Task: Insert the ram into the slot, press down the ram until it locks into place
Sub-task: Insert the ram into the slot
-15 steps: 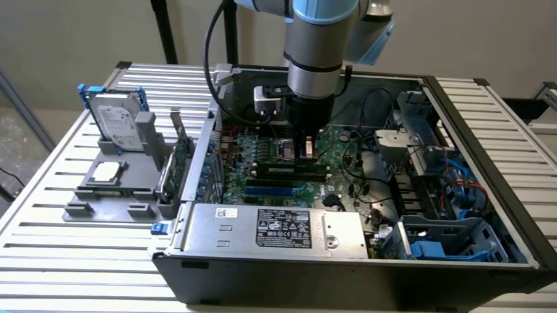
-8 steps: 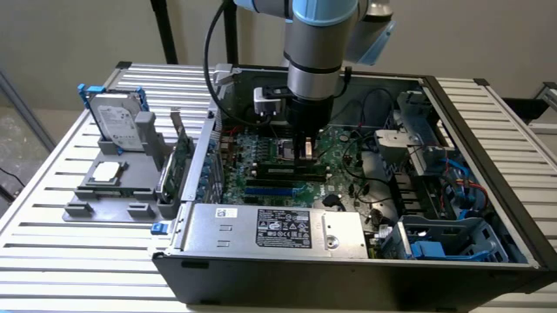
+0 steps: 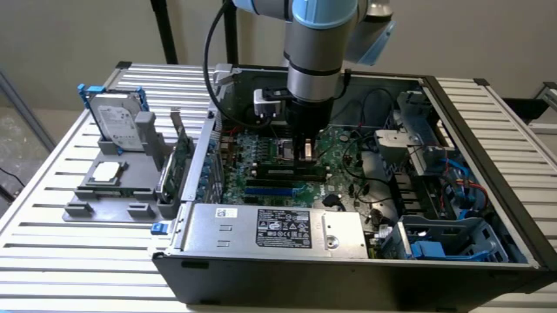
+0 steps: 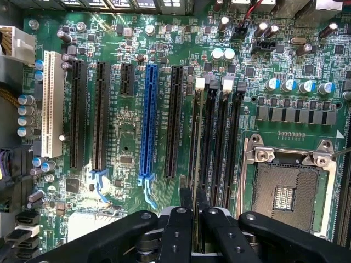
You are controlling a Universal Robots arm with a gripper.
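Clamped on the ram by the gripper, with fingers nearly together on its thin edge; held upright over the memory slots just beside the CPU socket, in line with the slot farthest from that socket; seating depth unclear

A slatted metal desk carries an open black computer case. At the case's nine o'clock, just beside it, sits a grey parts holder.

Soft, even light leaves small glints on the motherboard and a faint sheen on the fingers.
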